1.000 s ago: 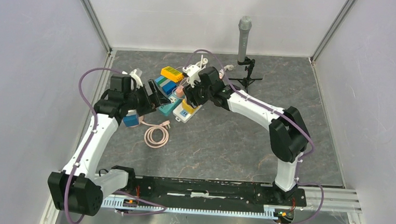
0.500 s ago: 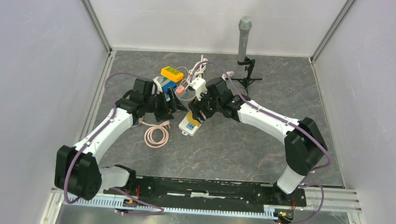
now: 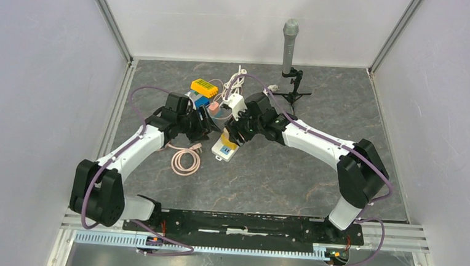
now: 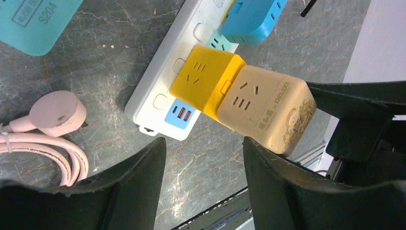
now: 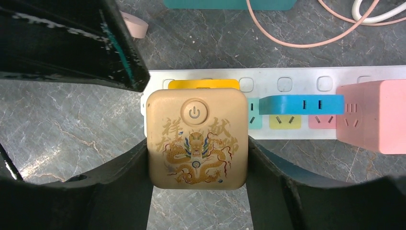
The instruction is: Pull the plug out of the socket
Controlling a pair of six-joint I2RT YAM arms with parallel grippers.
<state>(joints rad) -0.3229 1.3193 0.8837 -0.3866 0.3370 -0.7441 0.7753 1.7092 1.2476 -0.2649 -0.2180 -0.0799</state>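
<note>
Squarely pinched on two opposite sides by right gripper (image 5: 197, 160): beige plug (image 5: 196, 134), stacked on yellow adapter (image 4: 203, 79) at one end of white strip (image 5: 297, 84), near middle of table (image 3: 291, 173). Probably needs pulling straight out, across strip's length. Left gripper (image 4: 203, 146) agape, empty, just off that strip end, placed for bracing.

Tabletop (image 3: 279, 179), centre: a strip (image 5: 297, 84) runs near to far. At its near end a socket cube (image 4: 203, 81) sits on the strip, and the plug (image 5: 197, 139) sits on that cube. The plug lies between the fingers of the right gripper (image 5: 197, 160), touching both. Farther along the strip stand a flat adapter (image 5: 301, 104), then an end cube (image 5: 371, 115). The left gripper (image 4: 203, 163) is just left of the plug. A second strip (image 4: 33, 19) lies left of the strip. A cable coil (image 3: 185, 161) lies left of the strip's near end. A box (image 3: 204, 87) sits far left, a microphone (image 3: 289, 47) far right.
</note>
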